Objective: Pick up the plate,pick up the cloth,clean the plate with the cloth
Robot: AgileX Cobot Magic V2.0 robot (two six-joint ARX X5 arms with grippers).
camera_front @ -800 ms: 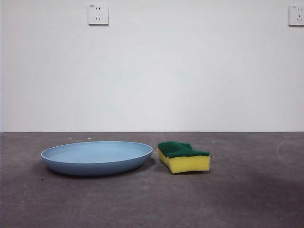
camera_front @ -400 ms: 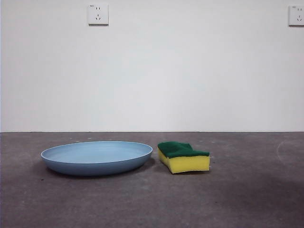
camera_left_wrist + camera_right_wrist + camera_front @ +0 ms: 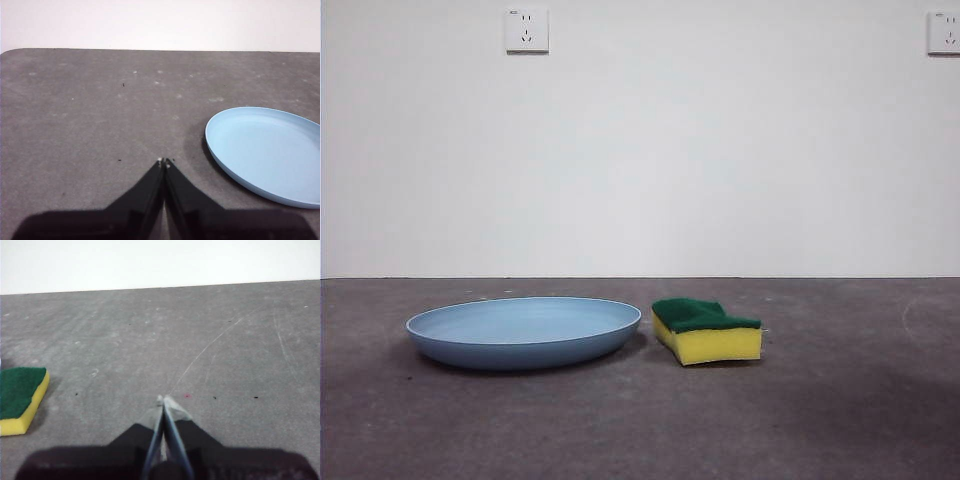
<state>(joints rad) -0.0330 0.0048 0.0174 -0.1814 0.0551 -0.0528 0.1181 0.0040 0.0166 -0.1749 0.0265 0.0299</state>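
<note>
**Grey surface, white wall – plate and sponge side by side, both arms idle**

Dark grey surface (image 3: 840, 420), scuffed and speckled, white wall (image 3: 720, 150) behind with two sockets (image 3: 526, 30) up high.

Plate (image 3: 524, 332): light-blue plastic, round, wide and shallow, raised rim, sitting flat, nothing in it. Much wider than the cloth.

Cloth (image 3: 706, 331): actually a small yellow sponge, dark green scouring layer facing up, wavy waist. Lies flat just beside the plate's rim, narrow gap, not touching.

Left gripper (image 3: 163, 161): jaws pressed together, holding nothing, above bare surface near the plate's edge.

Right gripper (image 3: 163, 400): jaws likewise closed and empty, sponge off to one side, apart from it.
</note>
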